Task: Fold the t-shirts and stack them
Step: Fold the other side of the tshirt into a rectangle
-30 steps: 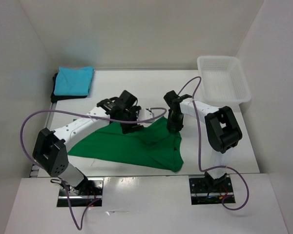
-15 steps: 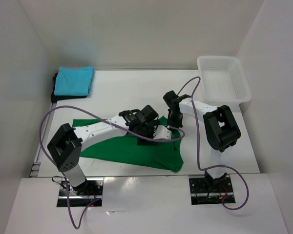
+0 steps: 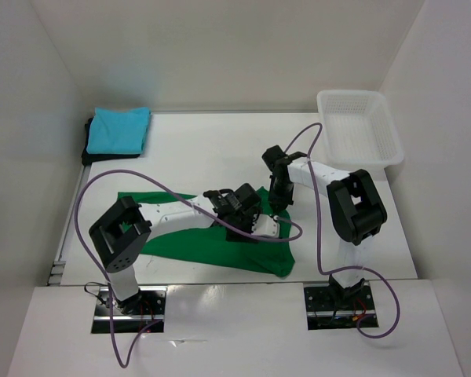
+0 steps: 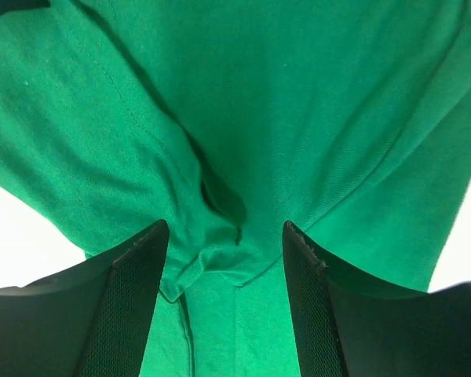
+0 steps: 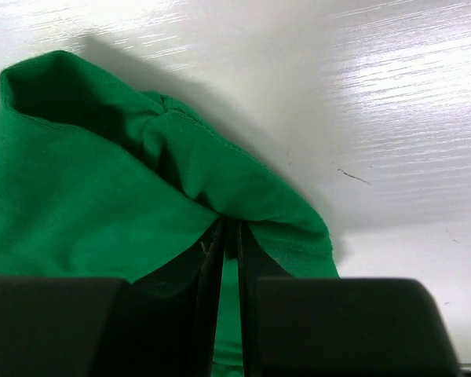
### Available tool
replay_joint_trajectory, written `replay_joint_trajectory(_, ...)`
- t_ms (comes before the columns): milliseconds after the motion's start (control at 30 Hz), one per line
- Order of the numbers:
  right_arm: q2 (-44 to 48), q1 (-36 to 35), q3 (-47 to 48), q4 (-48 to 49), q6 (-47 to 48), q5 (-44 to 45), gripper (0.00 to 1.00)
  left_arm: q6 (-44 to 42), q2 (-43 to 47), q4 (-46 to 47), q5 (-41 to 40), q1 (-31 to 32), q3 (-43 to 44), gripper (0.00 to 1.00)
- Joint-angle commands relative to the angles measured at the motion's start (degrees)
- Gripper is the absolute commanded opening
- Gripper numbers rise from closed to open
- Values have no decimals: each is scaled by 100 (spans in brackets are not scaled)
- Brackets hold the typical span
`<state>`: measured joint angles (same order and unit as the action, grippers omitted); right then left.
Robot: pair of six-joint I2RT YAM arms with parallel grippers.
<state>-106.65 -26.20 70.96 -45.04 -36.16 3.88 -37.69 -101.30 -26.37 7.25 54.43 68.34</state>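
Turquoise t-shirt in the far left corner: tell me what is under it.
Under the folded turquoise t-shirt lies the black t-shirt. Only its left and near edges peek out. The rest of it is covered, so how it is folded cannot be judged.

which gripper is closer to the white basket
Right. The right gripper, shut on the green t-shirt, sits toward the basket; the left gripper is open over that shirt, farther from the basket.

The green shirt [image 3: 180,239] lies on the counter [image 3: 212,149] under the left tool [image 3: 247,228] and the right tool [image 3: 280,203]. Far left, a turquoise shirt [image 3: 119,129] sits on a black shirt [image 3: 87,147].
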Motion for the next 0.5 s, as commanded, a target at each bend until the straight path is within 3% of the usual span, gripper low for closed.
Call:
replay_joint_trajectory(0,162,36,199,4,57,87,16,-176,-39,308,-4,15,-162,67)
replay_joint_trajectory(133,276,36,199,4,57,87,16,-177,-92,493,-241,15,-242,64)
replay_joint_trajectory(233,276,36,199,4,57,87,16,-177,-92,545,-407,15,-242,45)
replay_joint_trajectory(467,276,36,146,4,4,87,16,-291,-92,317,-31,15,-295,57)
